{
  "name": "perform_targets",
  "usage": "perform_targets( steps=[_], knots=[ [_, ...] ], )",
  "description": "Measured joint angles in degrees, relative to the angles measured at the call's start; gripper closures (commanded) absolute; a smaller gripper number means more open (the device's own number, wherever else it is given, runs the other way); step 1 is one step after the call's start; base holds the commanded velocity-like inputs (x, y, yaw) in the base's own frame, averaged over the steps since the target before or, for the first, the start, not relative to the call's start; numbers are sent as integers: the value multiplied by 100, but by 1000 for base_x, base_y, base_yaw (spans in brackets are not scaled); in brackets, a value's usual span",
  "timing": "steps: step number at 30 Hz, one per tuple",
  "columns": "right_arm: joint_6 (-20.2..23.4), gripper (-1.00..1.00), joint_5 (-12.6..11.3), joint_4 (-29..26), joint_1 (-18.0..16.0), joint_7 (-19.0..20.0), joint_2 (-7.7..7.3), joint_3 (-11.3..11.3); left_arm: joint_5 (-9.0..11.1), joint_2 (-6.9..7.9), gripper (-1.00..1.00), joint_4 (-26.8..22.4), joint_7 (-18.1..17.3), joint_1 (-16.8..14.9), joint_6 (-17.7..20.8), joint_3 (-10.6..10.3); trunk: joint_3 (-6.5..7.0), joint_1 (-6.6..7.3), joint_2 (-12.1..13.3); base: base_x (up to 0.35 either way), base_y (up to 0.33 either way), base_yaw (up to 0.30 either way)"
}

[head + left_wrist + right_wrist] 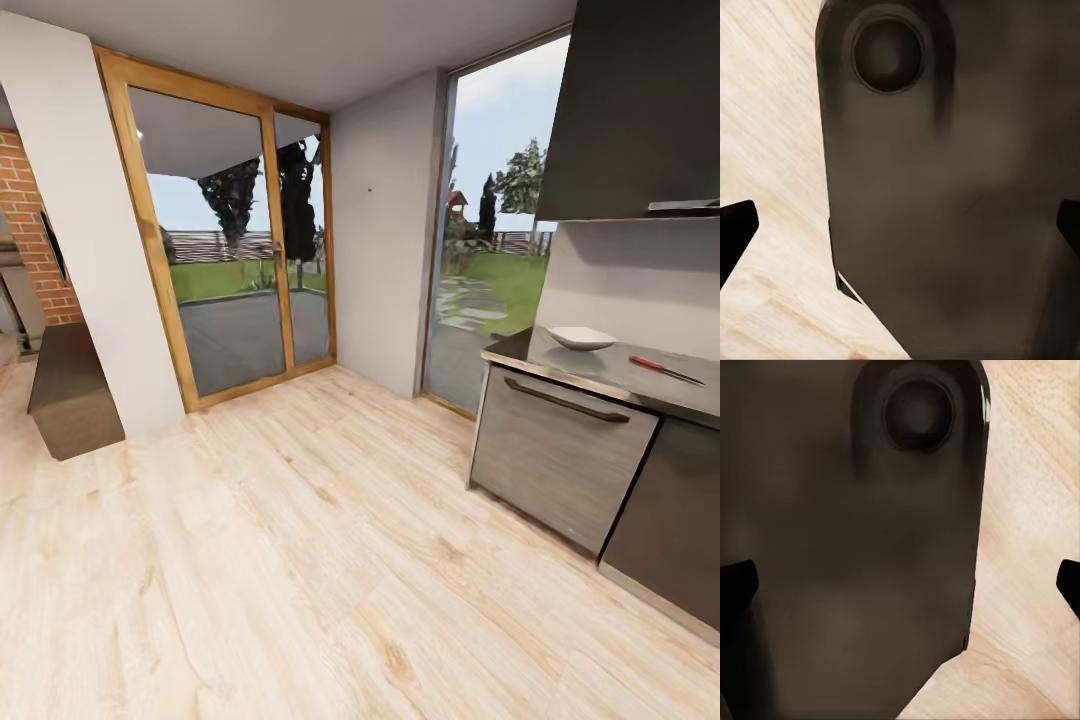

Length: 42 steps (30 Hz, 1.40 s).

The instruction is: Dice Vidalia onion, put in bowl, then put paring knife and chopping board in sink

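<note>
While I face the glass doors across the wooden floor [300, 540], the bowl [581, 338] and paring knife [665, 370] lie on the counter [640, 380] ahead to my right, well apart from my left pincer [900, 225] and right pincer [900, 581], both spread, pinching nothing.

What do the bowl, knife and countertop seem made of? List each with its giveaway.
Bowl: probably glazed ceramic, plain smooth white.
Knife: red handle looks plastic; dark slim blade likely metal.
Countertop: polished grey stone or laminate, since it mirrors the bowl.
</note>
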<state>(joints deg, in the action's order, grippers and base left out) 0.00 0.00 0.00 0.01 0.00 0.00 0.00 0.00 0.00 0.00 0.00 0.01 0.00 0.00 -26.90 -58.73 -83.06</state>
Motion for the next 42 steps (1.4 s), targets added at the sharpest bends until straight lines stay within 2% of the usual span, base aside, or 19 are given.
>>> perform_targets(
  steps=[4,9,21,29,31,35,37,42],
  knots=[
    [-8,-100,8,-90,-6,-1,128,17,9,15,-100,-16,-8,10,-8,16,1,0,0,0,0,0],
    [-51,-100,8,-175,-7,-7,189,17,8,9,-100,-16,-8,9,-8,17,1,0,0,0,0,0],
    [-78,-100,8,-210,-8,-11,208,13,8,8,-100,-58,-8,9,-8,18,2,0,0,0,0,0],
    [-313,-100,4,-310,-8,-16,213,13,8,8,-100,-227,-8,7,-8,22,2,0,1,0,0,0],
    [-522,-100,-3,-314,-8,-16,222,10,8,8,-100,-321,-8,7,-8,21,2,0,1,0,0,0],
    [-618,-100,-17,-328,-6,-14,236,2,8,8,-100,-556,-8,7,-8,20,2,0,1,0,0,0],
    [-680,-100,-22,-386,-7,-11,245,-3,8,8,-100,-767,-6,7,-8,23,2,0,1,0,0,0],
    [-1146,-100,-34,-683,-6,-8,259,-7,8,11,-100,-1374,0,7,-27,27,2,0,1,0,0,0]
  ],
)
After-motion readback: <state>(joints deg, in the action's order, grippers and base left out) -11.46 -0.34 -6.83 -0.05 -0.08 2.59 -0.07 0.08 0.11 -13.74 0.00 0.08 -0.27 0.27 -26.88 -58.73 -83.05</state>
